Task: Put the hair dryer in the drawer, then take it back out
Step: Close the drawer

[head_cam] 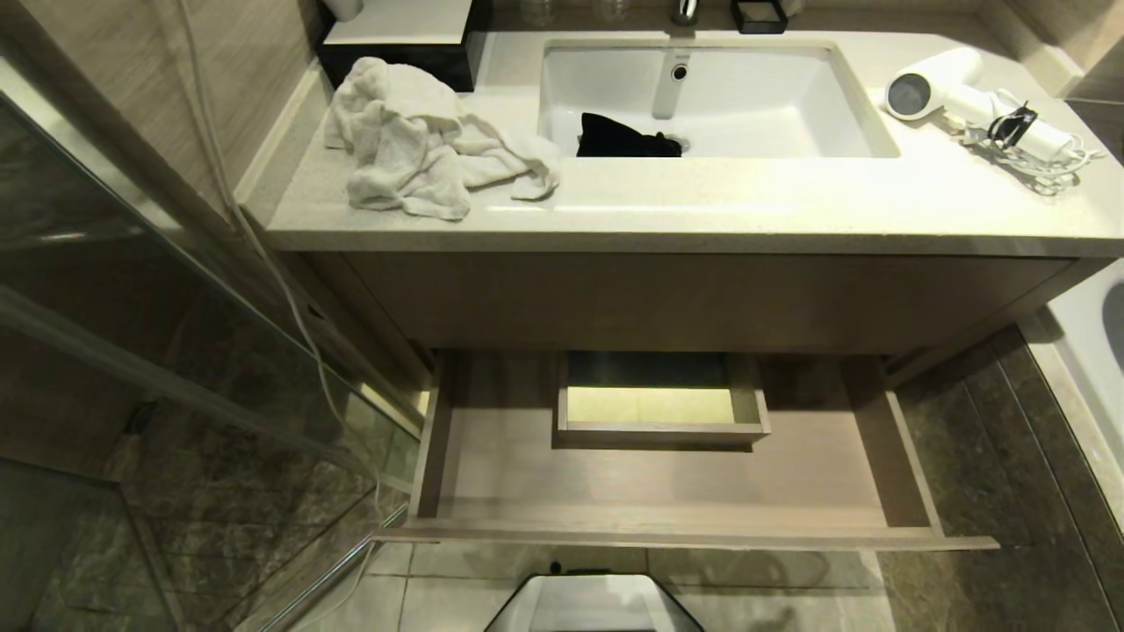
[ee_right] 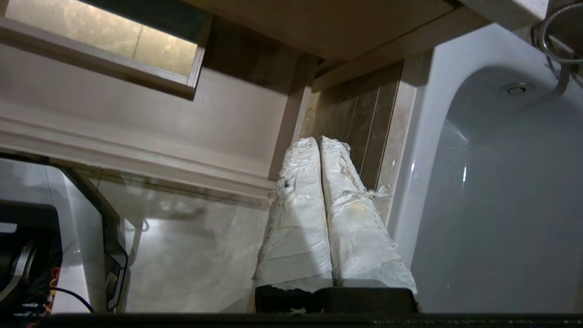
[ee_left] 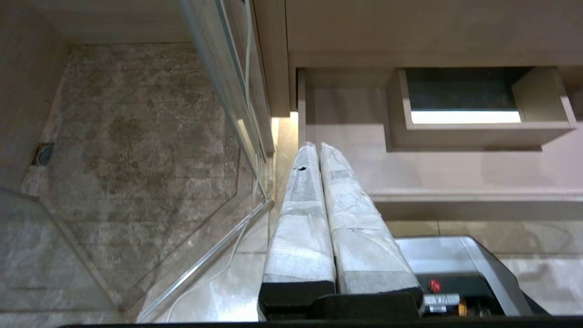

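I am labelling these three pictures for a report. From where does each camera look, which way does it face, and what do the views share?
Head view: high on the robot, facing down at the sink counter, hair dryer and open drawer; only the base shows.
Left wrist view: behind the shut left gripper, facing the drawer's left side and shower glass.
Right wrist view: behind the shut right gripper, facing the drawer's right side and bathtub.
Shared: the drawer's boxed cutout.

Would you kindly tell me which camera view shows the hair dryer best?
The head view: the hair dryer lies fully visible on the countertop, right of the sink. Neither wrist view shows it; both look at the open drawer instead.
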Robot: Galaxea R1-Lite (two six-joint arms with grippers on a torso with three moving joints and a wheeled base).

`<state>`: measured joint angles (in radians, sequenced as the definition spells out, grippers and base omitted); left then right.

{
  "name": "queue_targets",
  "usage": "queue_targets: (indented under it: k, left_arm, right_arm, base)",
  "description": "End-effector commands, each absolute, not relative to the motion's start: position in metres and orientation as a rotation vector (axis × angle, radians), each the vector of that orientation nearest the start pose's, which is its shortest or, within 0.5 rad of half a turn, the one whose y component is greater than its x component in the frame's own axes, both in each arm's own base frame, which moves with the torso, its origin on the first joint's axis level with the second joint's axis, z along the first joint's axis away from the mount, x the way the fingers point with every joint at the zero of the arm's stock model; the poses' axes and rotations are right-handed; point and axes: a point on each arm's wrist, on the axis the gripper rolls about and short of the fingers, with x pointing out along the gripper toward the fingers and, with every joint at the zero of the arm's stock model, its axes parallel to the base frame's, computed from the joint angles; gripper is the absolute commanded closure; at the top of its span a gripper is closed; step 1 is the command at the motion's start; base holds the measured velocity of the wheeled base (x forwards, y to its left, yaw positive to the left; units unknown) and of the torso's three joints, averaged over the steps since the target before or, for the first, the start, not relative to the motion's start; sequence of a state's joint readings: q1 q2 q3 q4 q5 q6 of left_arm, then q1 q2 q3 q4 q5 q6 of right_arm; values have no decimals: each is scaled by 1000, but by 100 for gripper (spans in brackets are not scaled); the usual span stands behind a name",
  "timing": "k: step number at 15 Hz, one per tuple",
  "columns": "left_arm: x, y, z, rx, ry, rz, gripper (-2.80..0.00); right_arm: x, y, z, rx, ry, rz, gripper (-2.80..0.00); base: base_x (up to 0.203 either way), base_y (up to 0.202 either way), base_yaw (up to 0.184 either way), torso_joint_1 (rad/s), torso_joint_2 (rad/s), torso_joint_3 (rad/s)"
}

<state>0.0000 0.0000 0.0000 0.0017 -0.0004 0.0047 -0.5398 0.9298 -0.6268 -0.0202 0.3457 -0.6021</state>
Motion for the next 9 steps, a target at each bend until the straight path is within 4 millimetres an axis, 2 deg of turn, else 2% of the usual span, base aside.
queue_targets:
  k: [1,4,7,9]
  left_arm:
    - [-23,0,75,5,3,0,0]
    - [-23,0,75,5,2,0,0]
    - [-23,0,75,5,3,0,0]
    - [-23,0,75,5,2,0,0]
  right_arm:
    - [95,-48,230,-477,307,-104,0]
    - [95,-47,230,-476,306,-98,0]
    - [94,-45,226,-477,304,-82,0]
    - [94,-45,227,-478,302,-80,0]
  base:
    - [0,0,0,-230,-94,-306]
    - [0,0,0,-199,-112,-312]
    - [0,0,0,-239,216,-13]
    - [0,0,0,-193,335,105]
